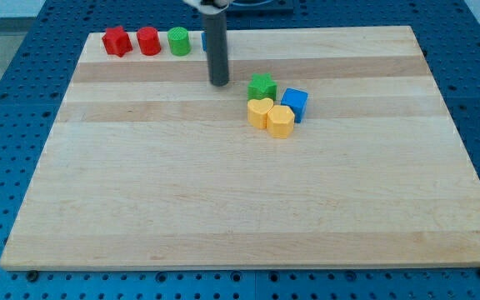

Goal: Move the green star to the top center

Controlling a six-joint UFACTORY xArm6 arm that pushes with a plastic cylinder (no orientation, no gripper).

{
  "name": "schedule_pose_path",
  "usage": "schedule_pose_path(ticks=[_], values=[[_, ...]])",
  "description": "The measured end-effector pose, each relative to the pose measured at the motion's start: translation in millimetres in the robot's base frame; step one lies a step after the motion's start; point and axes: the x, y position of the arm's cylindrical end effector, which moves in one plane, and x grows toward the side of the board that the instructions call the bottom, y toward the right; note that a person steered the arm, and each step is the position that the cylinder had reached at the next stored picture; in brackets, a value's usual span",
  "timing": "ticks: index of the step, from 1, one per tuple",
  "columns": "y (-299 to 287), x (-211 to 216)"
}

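Eight blocks visible on wooden board [140,208]. Green star [262,86] not yet at top center, huddled with yellow heart [259,111], blue cube [295,103]. My tip [218,83], bare rod holding nothing, sits just left of star, apart. Push remains.

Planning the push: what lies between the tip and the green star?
Nothing: the camera view shows only bare board between my tip and the green star.
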Motion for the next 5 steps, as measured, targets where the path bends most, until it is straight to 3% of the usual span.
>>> schedule_pose_path(ticks=[1, 2, 3, 5], values=[[-1.6, 36.3], [31.5, 46.8], [75.1, 43.7], [87.3, 8.7]])
